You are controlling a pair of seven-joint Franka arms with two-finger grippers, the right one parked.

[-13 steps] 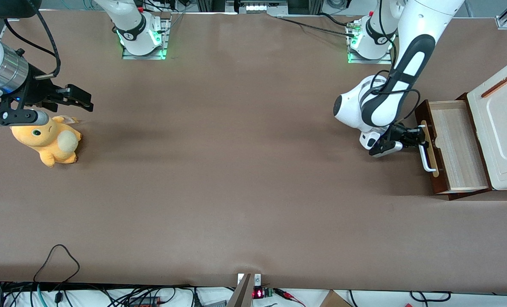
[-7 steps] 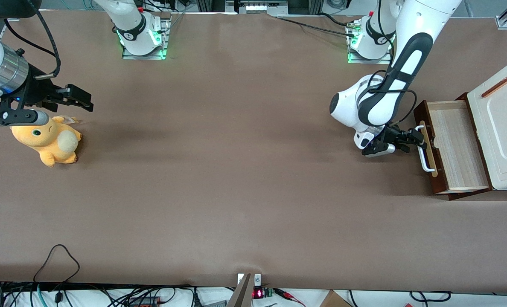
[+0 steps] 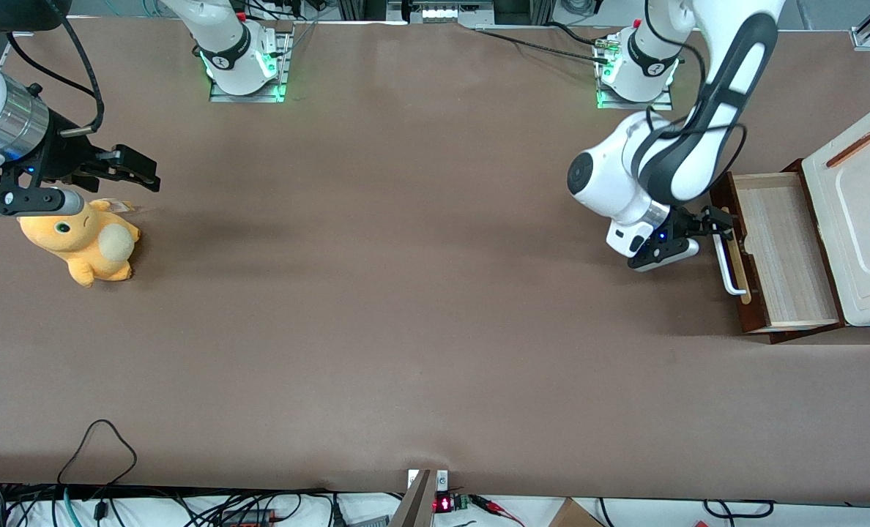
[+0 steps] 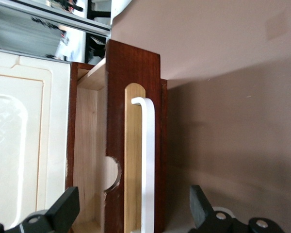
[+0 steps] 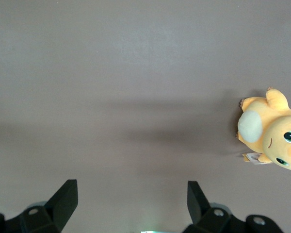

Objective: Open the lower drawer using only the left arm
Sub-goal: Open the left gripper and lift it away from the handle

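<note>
The shallow dark-brown wooden lower drawer (image 3: 779,249) stood pulled out from the white cabinet (image 3: 863,219), the left arm's black-and-white gripper (image 3: 702,230) just before its white bar handle (image 4: 148,165), jaws spread, apparently released.

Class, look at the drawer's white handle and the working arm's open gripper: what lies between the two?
Nothing: only bare brown table separates the gripper from the handle of the lower drawer, as the front view shows.

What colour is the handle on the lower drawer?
White, on a pale wood strip; the handle of the lower drawer shows best in the left wrist view, with the open gripper nearby.
</note>
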